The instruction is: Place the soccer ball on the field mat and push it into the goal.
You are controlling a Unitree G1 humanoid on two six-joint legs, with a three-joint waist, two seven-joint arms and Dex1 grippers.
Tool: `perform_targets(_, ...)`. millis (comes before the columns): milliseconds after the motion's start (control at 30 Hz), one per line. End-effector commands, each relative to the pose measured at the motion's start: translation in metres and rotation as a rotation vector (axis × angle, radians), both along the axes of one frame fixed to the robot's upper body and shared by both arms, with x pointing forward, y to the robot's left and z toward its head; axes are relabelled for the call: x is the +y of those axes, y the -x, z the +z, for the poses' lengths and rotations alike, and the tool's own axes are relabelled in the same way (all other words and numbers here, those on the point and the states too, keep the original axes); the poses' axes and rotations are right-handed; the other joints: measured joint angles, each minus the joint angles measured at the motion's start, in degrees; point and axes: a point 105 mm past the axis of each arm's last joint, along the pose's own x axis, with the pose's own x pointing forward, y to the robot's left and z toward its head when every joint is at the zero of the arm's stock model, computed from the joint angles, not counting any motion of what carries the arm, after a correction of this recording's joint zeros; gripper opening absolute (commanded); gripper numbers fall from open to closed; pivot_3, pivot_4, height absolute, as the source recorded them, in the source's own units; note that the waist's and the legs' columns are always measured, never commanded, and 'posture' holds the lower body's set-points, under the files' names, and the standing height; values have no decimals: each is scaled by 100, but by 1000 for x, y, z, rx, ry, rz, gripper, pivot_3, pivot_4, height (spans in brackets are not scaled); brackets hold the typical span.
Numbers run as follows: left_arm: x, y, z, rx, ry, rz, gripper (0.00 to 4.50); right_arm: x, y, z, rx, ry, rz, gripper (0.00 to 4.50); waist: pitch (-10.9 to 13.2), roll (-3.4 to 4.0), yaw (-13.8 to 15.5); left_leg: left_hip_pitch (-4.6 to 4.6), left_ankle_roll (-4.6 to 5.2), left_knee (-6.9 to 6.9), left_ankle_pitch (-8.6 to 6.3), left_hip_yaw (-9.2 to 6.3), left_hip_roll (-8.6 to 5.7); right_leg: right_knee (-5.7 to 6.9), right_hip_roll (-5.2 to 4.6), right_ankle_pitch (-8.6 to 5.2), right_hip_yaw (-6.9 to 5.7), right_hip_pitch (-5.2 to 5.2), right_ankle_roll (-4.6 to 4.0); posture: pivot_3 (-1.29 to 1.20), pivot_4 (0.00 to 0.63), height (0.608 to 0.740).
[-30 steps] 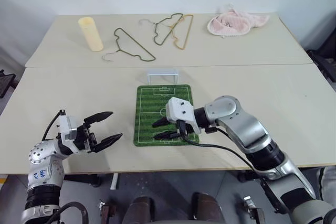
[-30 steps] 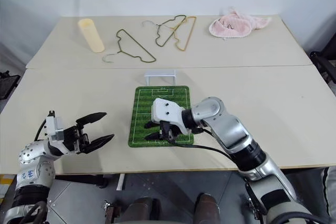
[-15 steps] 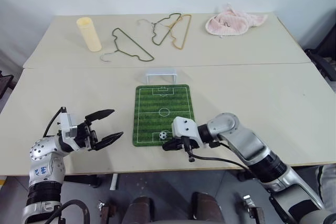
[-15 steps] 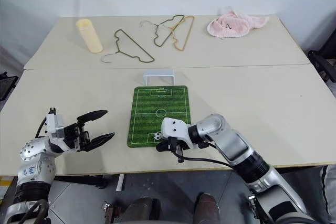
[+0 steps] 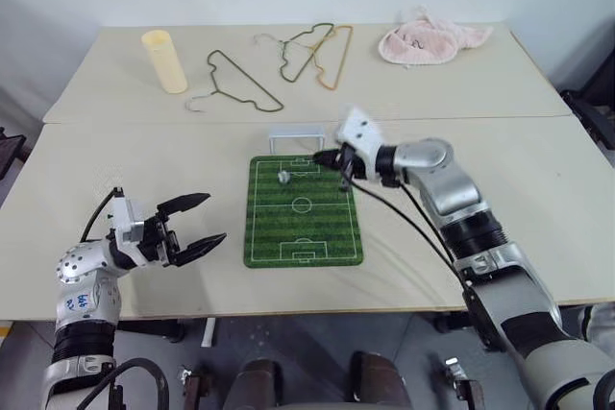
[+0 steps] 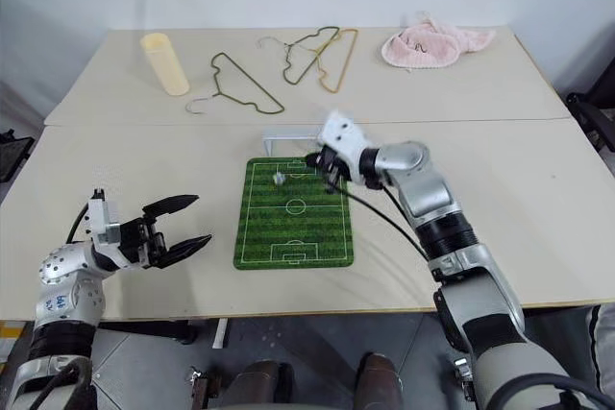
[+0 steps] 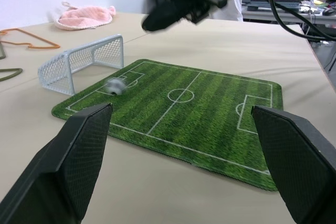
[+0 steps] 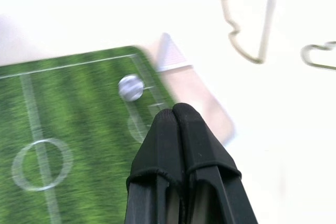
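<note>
Head view: ball (image 5: 284,178) on mat (image 5: 303,237), just short of goal (image 5: 297,136); goal holds nothing.
Left wrist view: left hand (image 7: 181,166) open, empty.
Right wrist view: right hand (image 8: 178,121) closed, empty, near ball.

From the head, our two eye views look forward and down over the whole table (image 5: 538,189) from slightly different sides, and they share almost the same scene: the field mat (image 5: 303,228), the goal (image 5: 297,132) and the hangers (image 5: 240,84) behind. Our left wrist view sits low, close to the table surface, and looks across the field mat toward the goal and the right gripper (image 7: 157,17). Our right wrist view looks down from close above the mat end near the goal, so all four views share this end of the mat.
</note>
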Motion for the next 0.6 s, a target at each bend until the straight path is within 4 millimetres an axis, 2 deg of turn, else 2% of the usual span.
perform_targets(33, -2, -5, 4, -29, -4, 0, 4500, -12, 3, 32, -72, -72, -16, 11, 0, 0, -2, -1, 0, -1, 0, 2, 0, 0, 0, 0, 0, -2, 0, 0, 150, 740)
perform_targets(133, -2, -11, 6, -36, -4, 14, 4500, -25, 15, 40, -82, -88, -19, 11, 1, -1, 21, -3, 0, -2, 0, 2, 0, -2, 0, 0, 0, -3, 0, 0, 150, 740)
perform_targets(300, 5, -20, 7, -4, 7, 72, 4500, -47, 32, 30, -29, -71, -25, 11, 1, -2, 27, -4, 3, -2, -2, 3, 0, -6, 0, 0, -1, 0, 0, 0, 150, 740)
perform_targets(367, 10, -20, 7, 30, 26, 102, 4500, -63, 50, 12, 95, -34, 32, 392, 2, -3, 34, -4, 4, -1, -2, 6, -1, -8, 0, 0, 1, 0, 0, 0, 150, 740)
perform_targets(433, 18, -19, 6, 52, 34, 148, 4500, -80, 59, 0, 149, -8, 32, 912, 3, -4, 36, -4, 7, -1, -4, 7, -1, -10, -1, 0, 1, 0, 0, 0, 150, 740)
perform_targets(600, 32, -20, 8, 61, 53, 247, 4500, -109, 66, -7, 145, -37, 15, 2628, 4, -5, 15, 0, 8, -1, -5, 19, 1, -13, -1, 0, 6, 0, 0, 0, 150, 740)
